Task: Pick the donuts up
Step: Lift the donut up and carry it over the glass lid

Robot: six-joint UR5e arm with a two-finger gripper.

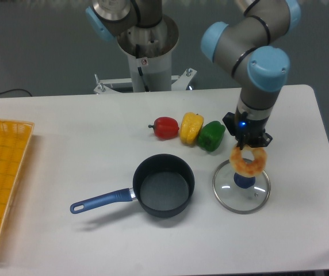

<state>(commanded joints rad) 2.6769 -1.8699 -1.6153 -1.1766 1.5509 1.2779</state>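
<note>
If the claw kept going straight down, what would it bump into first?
Probably the glass lid. The claw points down, gripping the donut, which hangs in front of the lid's blue knob. Depth is uncertain from this single view.

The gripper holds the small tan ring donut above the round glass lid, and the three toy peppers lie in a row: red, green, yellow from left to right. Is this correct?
Not fully. In the camera view the row reads red pepper, yellow pepper, green pepper. The gripper does hold the small tan ring donut above the round glass lid.

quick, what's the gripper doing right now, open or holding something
gripper: shut on the donut, which hangs from it above the glass lid.
</note>
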